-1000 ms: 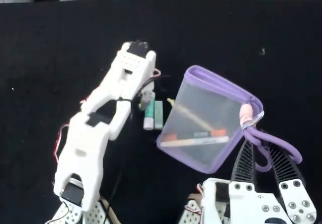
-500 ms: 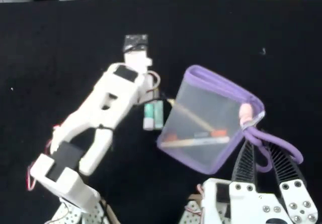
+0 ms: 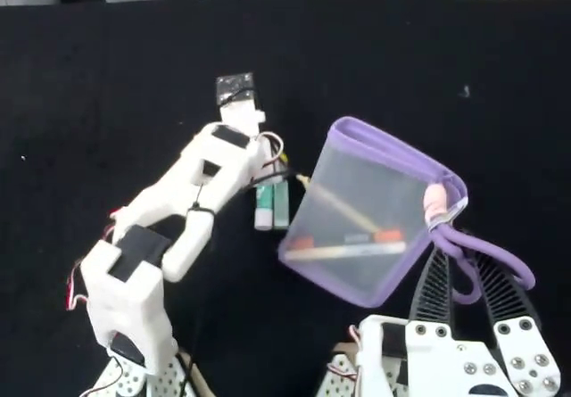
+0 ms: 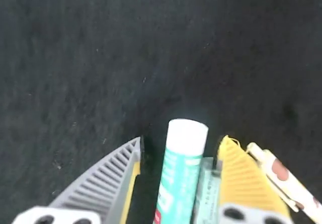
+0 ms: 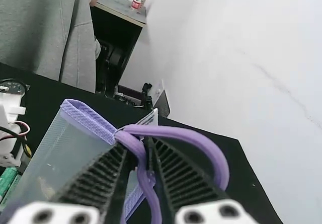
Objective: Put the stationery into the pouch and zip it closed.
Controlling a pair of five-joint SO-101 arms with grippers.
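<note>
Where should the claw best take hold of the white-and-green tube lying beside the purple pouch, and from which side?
Grip the white-and-green plastic tube across its round middle, from straight above. It lies flat on the black table; the open left claw straddles it and a pale green item beside it.

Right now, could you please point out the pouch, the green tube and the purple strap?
pouch (image 3: 384, 152): high view, purple top rim.
green tube (image 4: 180, 183): left wrist view, teal body.
purple strap (image 5: 191, 139): right wrist view, top of loop.
</note>
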